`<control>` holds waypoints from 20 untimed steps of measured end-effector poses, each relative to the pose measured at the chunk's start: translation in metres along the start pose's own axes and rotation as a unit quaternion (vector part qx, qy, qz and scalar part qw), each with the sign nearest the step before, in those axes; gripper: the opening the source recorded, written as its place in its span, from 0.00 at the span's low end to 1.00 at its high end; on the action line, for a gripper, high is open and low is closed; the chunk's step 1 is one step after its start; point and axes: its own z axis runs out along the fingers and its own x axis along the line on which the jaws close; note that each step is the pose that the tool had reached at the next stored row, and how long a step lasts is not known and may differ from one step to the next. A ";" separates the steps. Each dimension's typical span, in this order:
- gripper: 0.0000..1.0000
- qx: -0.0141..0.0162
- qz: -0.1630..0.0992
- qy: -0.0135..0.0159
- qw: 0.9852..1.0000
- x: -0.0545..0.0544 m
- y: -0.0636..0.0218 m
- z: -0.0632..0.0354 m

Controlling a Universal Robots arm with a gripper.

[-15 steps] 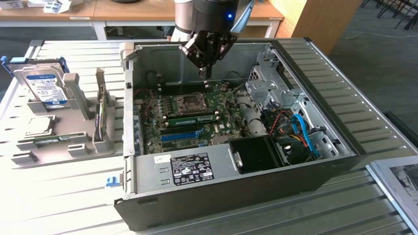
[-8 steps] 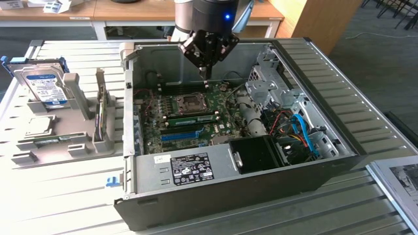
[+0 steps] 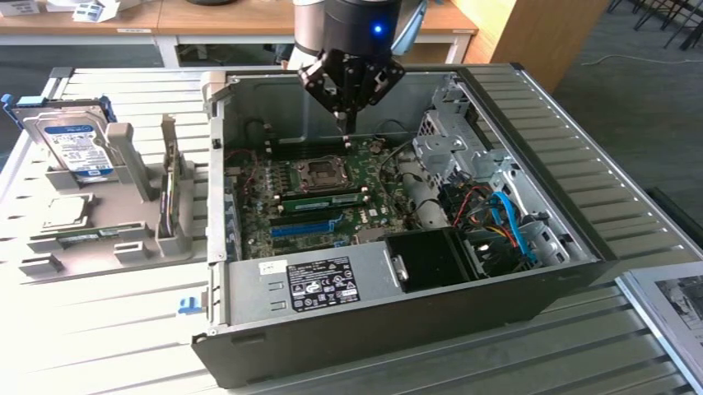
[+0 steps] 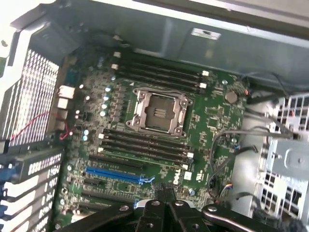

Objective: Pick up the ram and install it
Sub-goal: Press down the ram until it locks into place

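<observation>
My gripper [image 3: 347, 137] hangs over the open computer case [image 3: 571, 247], above the far edge of the motherboard [image 3: 329, 189] near the empty processor socket [image 3: 322, 171]. Its fingers are shut together with nothing between them. In the wrist view the gripper [image 4: 163, 194] points down at the socket [image 4: 157, 110] and the black memory slots [image 4: 145, 142]. A thin green stick, which looks like the ram [image 3: 86, 235], lies flat in the grey holder [image 3: 132, 247] at the exterior view's left. A green strip [image 3: 326, 200] runs among the slots beside the socket; I cannot tell if it is a seated stick.
The grey holder also carries a silver hard drive with a blue-white label [image 3: 75, 146] and a square silver processor chip [image 3: 66, 212]. Inside the case are a silver-grey power supply [image 3: 329, 280], a drive cage [image 3: 456, 148], loose cables [image 3: 500, 222] and a blue expansion slot [image 3: 302, 227].
</observation>
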 end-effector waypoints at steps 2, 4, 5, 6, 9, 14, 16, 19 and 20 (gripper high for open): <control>0.10 0.000 0.018 -0.001 1.000 0.000 0.0000 0.0001; 0.10 0.001 0.037 -0.001 0.999 0.000 0.0000 0.0002; 0.10 0.001 0.046 -0.002 0.999 0.000 0.0000 0.0003; 0.10 0.001 0.055 -0.002 0.999 0.000 0.0000 0.0004; 0.10 0.001 0.069 -0.003 0.998 0.000 0.0000 0.0004; 0.10 0.001 0.069 -0.001 0.998 0.000 0.0000 0.0005; 0.10 0.001 0.070 0.004 0.998 -0.001 -0.0002 0.0005; 0.10 0.000 0.070 0.012 0.997 -0.002 -0.0003 0.0003; 0.10 0.000 0.070 0.012 0.997 -0.002 -0.0003 0.0004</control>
